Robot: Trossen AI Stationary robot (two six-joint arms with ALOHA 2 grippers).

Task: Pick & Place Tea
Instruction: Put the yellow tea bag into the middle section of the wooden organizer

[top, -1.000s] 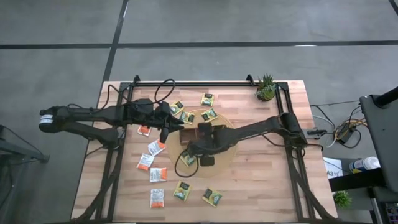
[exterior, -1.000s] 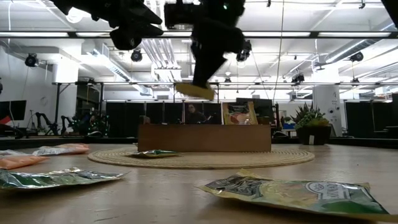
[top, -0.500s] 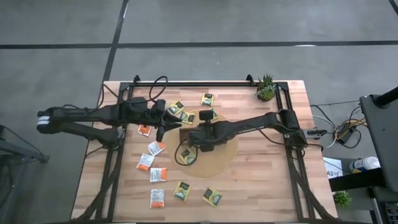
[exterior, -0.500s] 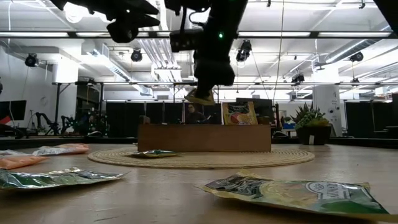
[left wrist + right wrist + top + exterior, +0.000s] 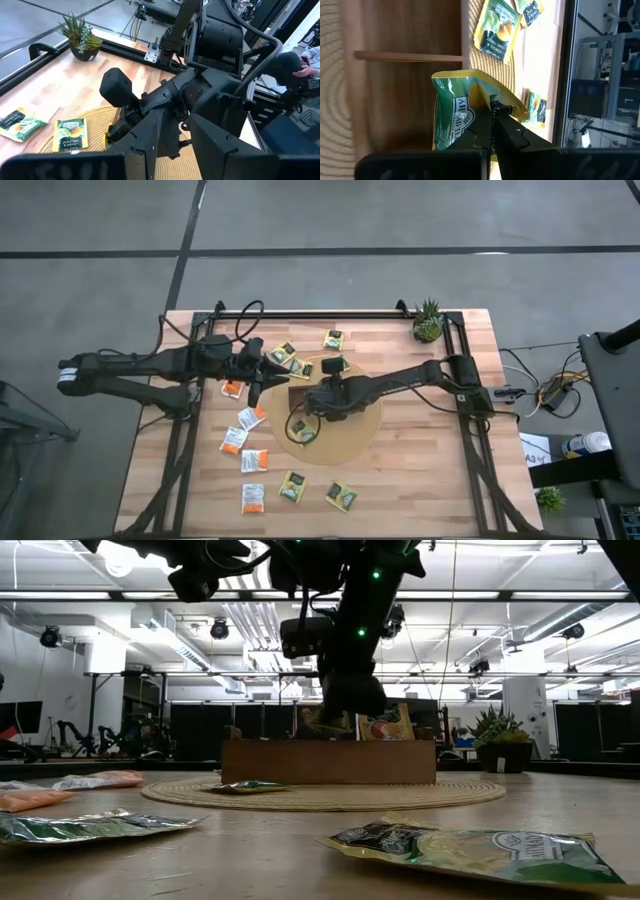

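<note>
right gripper [image 5: 492,131] has lowered its green sachet [image 5: 455,112], seemingly into tray [image 5: 410,30].

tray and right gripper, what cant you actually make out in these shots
- High view: the tray is mostly covered by the right arm, so its compartments cannot be counted.
- Low view: the tray wall hides what lies inside.
- Right wrist view: the right gripper is shut on a yellow-green sachet, its label cut off by the fingers.
- Left wrist view: the left gripper blocks the table beneath.

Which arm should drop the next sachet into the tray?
Right. Its gripper is shut on a yellow-green sachet directly above the wooden tray. The left gripper hangs beside the tray.
</note>
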